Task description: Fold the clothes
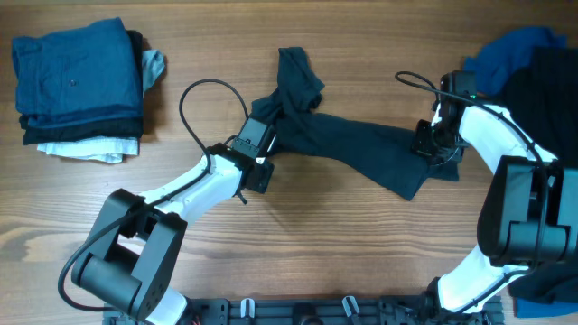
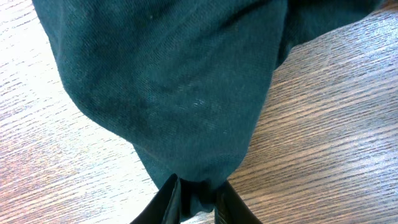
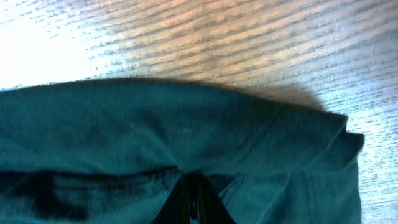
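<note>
Overhead, a near-black navy short-sleeved shirt (image 1: 352,144) is lying stretched out across the middle of the wooden table (image 1: 316,244), reaching from one arm to the other. The left claw (image 2: 198,193) is pinching a gathered fold at the shirt's left end, its jaws narrow on the cloth. The right claw (image 3: 191,196) is gripping the shirt's right edge, jaws pressed together on it. A stack of folded clothes (image 1: 79,81), blue over dark over white, is sitting at the far left corner, well apart. A loose pile of blue and dark garments (image 1: 528,68) is lying at the right edge.
</note>
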`<state>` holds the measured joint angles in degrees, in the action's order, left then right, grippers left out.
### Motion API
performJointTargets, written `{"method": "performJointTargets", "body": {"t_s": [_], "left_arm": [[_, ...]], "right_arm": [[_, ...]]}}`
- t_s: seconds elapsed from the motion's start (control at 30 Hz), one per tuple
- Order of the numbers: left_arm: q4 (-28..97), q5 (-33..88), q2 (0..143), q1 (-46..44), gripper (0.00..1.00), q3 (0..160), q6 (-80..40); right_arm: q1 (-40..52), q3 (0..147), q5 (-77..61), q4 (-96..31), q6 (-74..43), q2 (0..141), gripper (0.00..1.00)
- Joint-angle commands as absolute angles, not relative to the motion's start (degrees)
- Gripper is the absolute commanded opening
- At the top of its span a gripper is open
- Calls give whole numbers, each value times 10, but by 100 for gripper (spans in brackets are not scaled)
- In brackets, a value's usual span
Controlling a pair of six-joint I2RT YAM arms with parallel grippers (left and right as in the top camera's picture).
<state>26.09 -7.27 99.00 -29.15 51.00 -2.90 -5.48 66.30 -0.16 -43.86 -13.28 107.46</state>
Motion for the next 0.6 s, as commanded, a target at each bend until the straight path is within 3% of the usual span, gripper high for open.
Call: {"method": "performJointTargets", "body": {"t_s": [0.0, 0.43, 0.57], "left_arm": [[272, -63, 1003, -291, 18, 495, -35], [274, -63, 1003, -291, 23, 495, -35], [274, -63, 1003, -291, 25, 495, -35]], "right_arm": [[-57, 718, -16, -488, -120, 1054, 5], [-57, 769, -30, -528, -120, 1023, 4], [-57, 763, -48, -558, -122, 1023, 45]]}}
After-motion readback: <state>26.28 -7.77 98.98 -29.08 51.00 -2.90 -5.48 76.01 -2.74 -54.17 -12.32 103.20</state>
